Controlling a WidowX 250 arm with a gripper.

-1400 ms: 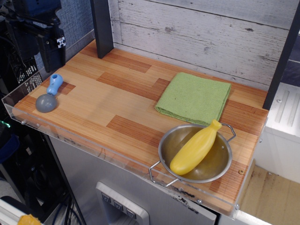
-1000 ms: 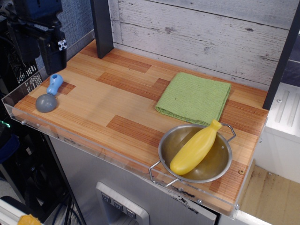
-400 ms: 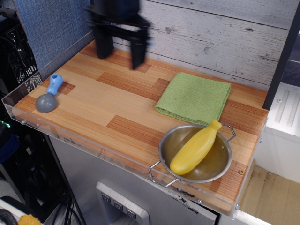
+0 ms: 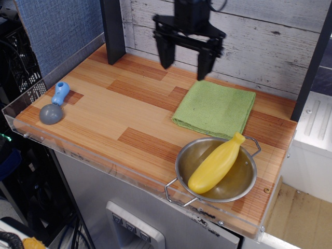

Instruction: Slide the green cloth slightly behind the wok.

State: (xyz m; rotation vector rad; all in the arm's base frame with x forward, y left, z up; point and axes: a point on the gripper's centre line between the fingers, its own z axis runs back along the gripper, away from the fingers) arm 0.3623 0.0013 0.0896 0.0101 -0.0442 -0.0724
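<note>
The green cloth (image 4: 215, 108) lies flat and folded on the wooden table, at the back right. The wok (image 4: 216, 169), a shiny steel pan with wire loop handles, sits just in front of the cloth near the front right edge. A yellow banana-shaped object (image 4: 216, 163) lies inside it. My gripper (image 4: 184, 71) hangs in the air over the cloth's far left corner. It is open and empty, with one black finger (image 4: 166, 52) to the left and one finger (image 4: 204, 63) above the cloth's back edge.
A grey-and-blue scoop (image 4: 54, 104) lies near the table's left edge. A dark post (image 4: 112, 31) stands at the back left against the white plank wall (image 4: 249, 36). Another dark post (image 4: 311, 67) stands at the right. A clear plastic lip (image 4: 104, 166) runs along the front edge.
My gripper has swept from the far left, above the scoop, across the back of the table to the right, and now hangs over the cloth's far left corner. Nothing on the table has moved.
</note>
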